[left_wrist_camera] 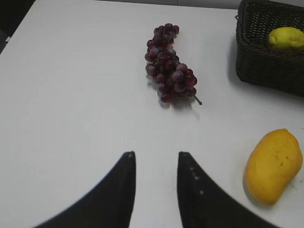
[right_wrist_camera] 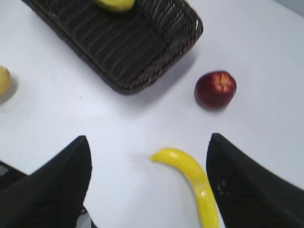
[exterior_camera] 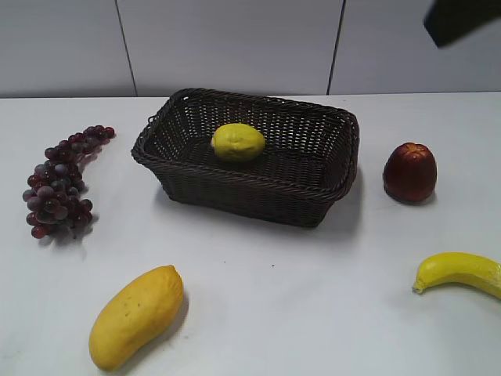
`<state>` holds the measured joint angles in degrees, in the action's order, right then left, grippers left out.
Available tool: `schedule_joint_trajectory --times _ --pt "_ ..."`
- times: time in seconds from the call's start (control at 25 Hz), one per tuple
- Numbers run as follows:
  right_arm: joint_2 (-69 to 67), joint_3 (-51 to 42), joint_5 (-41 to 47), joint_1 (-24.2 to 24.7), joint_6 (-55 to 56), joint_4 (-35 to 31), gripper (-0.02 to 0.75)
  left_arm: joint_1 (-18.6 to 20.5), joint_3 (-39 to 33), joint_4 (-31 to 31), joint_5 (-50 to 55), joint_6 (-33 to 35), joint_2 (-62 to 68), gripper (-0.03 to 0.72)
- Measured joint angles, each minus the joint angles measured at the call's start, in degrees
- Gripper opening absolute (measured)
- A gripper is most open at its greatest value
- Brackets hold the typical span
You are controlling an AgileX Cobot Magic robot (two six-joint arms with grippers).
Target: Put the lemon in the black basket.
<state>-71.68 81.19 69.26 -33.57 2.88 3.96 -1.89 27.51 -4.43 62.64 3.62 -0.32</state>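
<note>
The lemon lies inside the black basket near its centre, in the middle of the exterior view. The lemon also shows in the left wrist view inside the basket, and at the top edge of the right wrist view in the basket. My left gripper is open and empty above bare table, left of the basket. My right gripper is wide open and empty, high above the banana. Only a dark piece of an arm shows in the exterior view.
A bunch of dark red grapes lies left of the basket. A mango lies at the front left, a red apple right of the basket, and the banana at the front right.
</note>
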Motion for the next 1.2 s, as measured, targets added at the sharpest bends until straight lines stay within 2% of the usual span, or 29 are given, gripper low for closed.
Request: schedule_joint_trajectory --times 0.32,0.56,0.84,1.2 --pt "21.3 -28.8 -2.4 0.0 0.5 -0.1 0.607 0.0 0.0 0.0 0.0 0.0 0.0 0.238" --pt "35.7 -41.7 -7.1 0.0 0.6 0.2 0.596 0.0 0.0 0.0 0.0 0.0 0.0 0.238" --pt "44.5 -50.8 -10.6 0.0 0.6 0.4 0.594 0.0 0.0 0.0 0.0 0.0 0.0 0.238" --pt "44.8 -52.5 -9.6 0.0 0.3 -0.9 0.591 0.0 0.0 0.0 0.0 0.0 0.0 0.238"
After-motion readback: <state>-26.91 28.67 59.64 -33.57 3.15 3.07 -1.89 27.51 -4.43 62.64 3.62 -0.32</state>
